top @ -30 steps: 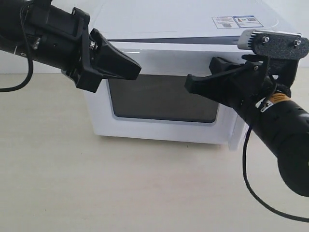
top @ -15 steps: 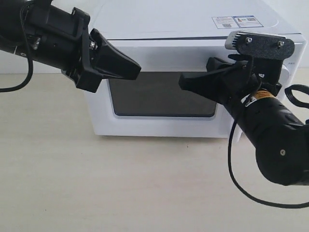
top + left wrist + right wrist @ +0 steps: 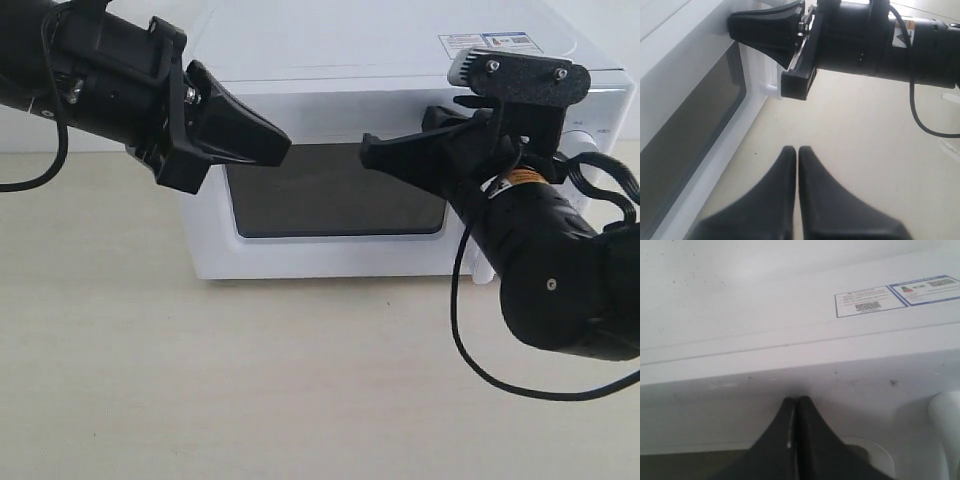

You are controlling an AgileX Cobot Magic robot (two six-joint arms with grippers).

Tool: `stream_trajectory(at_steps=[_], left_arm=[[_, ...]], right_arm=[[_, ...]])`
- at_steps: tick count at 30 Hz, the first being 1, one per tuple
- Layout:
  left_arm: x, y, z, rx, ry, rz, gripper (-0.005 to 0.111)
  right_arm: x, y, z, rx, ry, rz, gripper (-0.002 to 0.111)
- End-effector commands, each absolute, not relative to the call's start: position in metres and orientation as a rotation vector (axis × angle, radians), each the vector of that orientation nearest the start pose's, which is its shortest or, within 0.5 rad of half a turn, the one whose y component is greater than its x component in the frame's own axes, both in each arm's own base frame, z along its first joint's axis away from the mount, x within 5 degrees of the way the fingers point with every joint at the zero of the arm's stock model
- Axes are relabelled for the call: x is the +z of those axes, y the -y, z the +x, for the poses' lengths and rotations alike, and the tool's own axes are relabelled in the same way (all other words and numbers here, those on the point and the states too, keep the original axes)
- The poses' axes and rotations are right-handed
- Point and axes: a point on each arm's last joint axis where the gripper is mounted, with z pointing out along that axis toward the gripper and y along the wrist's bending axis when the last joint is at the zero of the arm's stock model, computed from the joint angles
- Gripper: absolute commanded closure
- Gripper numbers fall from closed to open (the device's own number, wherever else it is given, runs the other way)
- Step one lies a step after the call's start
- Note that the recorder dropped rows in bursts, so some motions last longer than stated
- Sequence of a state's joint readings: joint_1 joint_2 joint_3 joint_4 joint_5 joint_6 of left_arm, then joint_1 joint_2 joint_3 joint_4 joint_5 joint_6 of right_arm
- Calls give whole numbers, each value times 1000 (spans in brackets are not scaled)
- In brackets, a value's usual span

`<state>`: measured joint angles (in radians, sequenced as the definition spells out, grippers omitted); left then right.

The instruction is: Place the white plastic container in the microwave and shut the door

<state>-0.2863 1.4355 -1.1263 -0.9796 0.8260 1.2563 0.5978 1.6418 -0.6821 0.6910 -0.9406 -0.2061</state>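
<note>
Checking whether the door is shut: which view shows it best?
Exterior view: the door shows nearly whole, looking flush with the microwave. The left wrist view sees it obliquely; the right wrist view shows mostly its top strip.

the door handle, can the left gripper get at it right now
Probably not directly: the right gripper, shut, reaches across the door between the left gripper and the handle, which is mostly hidden behind it.

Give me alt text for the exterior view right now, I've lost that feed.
A white microwave sits on a pale table with its door looking closed. The right gripper, shut, points its tip at the door's front near the upper edge of the dark window; the left gripper, also shut, hovers by the door's upper left corner.
</note>
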Motion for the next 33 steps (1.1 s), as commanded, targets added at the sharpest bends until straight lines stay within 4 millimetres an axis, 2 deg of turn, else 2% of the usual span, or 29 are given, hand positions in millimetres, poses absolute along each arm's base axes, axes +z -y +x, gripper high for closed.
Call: stream_trajectory(at_steps=[1,26,33], left_arm=[[328,139,271,-662,-1927,1110,103],[328,138,273,-649,-1926,1098,103],[328,138,273,-645,-1926,1094,103]], right_arm=[[223,-138,293,195,-1601,136,108],[219,-141,290,199,-1697,95,108],[235,-139,282,199,-1723,44,108]])
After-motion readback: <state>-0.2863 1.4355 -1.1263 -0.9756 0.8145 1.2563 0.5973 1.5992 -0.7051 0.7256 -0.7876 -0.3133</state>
